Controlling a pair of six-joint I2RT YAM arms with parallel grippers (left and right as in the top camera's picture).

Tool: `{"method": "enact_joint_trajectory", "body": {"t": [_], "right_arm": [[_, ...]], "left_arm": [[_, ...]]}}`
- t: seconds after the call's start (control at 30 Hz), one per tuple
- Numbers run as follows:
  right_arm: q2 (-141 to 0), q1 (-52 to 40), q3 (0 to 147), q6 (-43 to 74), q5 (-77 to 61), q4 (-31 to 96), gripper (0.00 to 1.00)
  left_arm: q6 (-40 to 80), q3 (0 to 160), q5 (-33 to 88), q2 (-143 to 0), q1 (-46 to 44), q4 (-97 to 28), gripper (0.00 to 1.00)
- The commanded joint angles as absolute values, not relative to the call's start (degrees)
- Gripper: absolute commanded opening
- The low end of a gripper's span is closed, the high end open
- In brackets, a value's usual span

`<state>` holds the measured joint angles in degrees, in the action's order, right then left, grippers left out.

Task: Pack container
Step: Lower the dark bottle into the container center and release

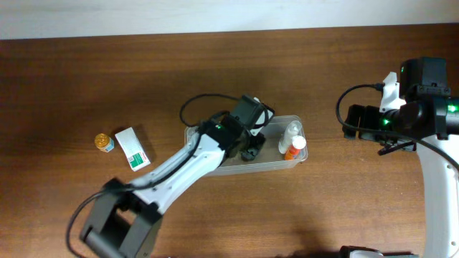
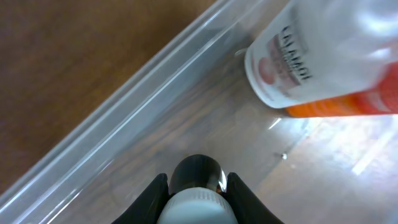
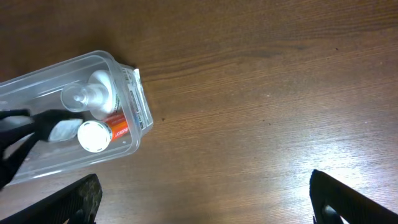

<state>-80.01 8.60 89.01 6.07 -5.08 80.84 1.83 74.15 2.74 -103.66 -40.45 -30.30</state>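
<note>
Inside the container point(image 1: 269, 164), the left claw point(image 2: 196, 186) grips a white-capped bottle point(image 2: 198, 210); right claw point(image 3: 205, 194) gapes empty.

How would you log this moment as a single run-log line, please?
left gripper shut on small bottle over container | right gripper open, aside | in container: orange bottle, white bottle | on table: box, jar

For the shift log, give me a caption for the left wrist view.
Left hand holds a white-capped bottle inside the container, near a white bottle and an orange bottle.
</note>
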Motion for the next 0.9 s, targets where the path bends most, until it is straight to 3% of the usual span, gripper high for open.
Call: {"method": "enact_joint_trajectory", "body": {"t": [0.0,0.57,0.6,0.67,0.73,0.87], "right_arm": [[-80.2,9.0,89.0,6.4,-5.4,80.9,0.99],[-80.2,9.0,89.0,6.4,-5.4,81.3,0.99],[-80.2,9.0,89.0,6.4,-5.4,81.3,0.99],[-80.2,9.0,89.0,6.4,-5.4,81.3,0.99],[-80.2,9.0,89.0,6.4,-5.4,81.3,0.99],[-80.2,9.0,89.0,6.4,-5.4,81.3,0.99]], "left_arm": [[2.4,75.3,3.1,-104.1,-40.4,-26.9,0.00],[2.3,75.3,7.1,-107.0,-43.0,-20.1,0.01],[2.3,75.3,7.1,-107.1,-43.0,-20.0,0.06],[2.3,75.3,7.1,-107.1,-43.0,-20.0,0.35],[2.3,75.3,7.1,-107.1,-43.0,-20.1,0.52],[2.3,75.3,7.1,-107.1,-43.0,-20.2,0.61]]}}
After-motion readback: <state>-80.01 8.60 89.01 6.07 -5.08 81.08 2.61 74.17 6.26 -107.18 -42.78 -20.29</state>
